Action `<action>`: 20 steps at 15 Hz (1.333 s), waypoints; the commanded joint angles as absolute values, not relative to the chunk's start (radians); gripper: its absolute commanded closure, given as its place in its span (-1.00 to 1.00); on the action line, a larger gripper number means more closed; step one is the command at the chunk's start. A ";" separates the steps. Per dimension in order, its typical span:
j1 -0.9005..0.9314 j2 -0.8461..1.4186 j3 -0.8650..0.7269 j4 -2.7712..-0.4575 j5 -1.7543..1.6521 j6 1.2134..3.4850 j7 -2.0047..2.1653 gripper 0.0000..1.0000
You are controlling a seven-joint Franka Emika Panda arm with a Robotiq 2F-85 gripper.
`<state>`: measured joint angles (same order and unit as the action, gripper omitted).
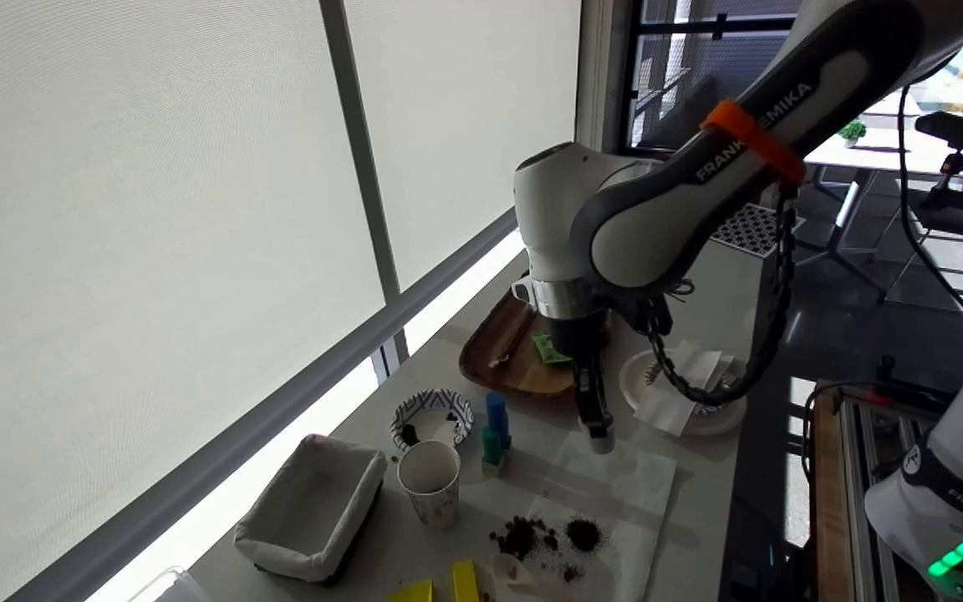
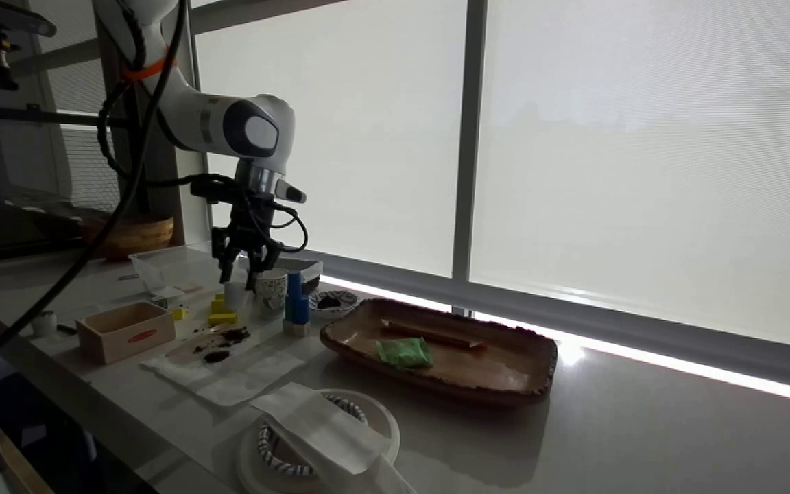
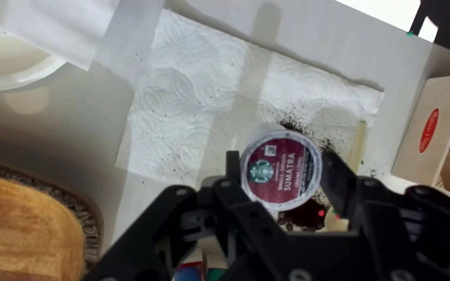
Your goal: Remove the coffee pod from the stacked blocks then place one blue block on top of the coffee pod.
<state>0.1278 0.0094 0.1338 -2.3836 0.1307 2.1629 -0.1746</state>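
Note:
The coffee pod (image 3: 281, 169) is a white capsule with a maroon lid, lid up in the wrist view. My gripper (image 2: 238, 281) is shut on it, one finger on each side. The pod also shows below the fingers in both exterior views (image 1: 602, 441) (image 2: 234, 296), held above the counter. The stacked blocks (image 1: 496, 411) form a blue column with a shorter green column beside it, on a pale base. They also stand upright in an exterior view (image 2: 295, 298). In the wrist view their blue and green tops show at the bottom edge. No separate loose blue block shows.
A paper towel (image 3: 193, 101) with spilled coffee grounds lies below the gripper. Around the blocks stand a paper cup (image 1: 431, 481), a patterned bowl (image 1: 433, 418) and a wooden tray (image 2: 436, 384). A plate (image 1: 711, 422), lined basket (image 1: 314, 510), wooden box (image 2: 127, 333) and yellow blocks (image 2: 222, 318) are nearby.

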 commanded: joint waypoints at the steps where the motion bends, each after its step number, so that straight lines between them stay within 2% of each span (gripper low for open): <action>1: 0.136 0.041 0.139 -2.488 0.101 2.319 -0.089 0.43; 6: 0.127 0.117 0.112 -2.542 -0.002 2.485 0.090 0.43; 12: 0.121 0.237 0.095 -2.510 0.031 2.599 0.132 0.43; 13: 0.118 0.243 0.095 -2.504 0.042 2.609 0.131 -0.38; 14: 0.115 0.242 0.095 -2.499 0.051 2.608 0.130 -0.58; 17: 0.105 0.174 0.102 -2.491 0.078 2.583 0.120 -0.98; 20: 0.116 0.083 0.091 -2.469 0.042 2.529 0.146 -1.00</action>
<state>0.1098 0.1859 0.0957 -2.4708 0.0581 2.5913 0.1175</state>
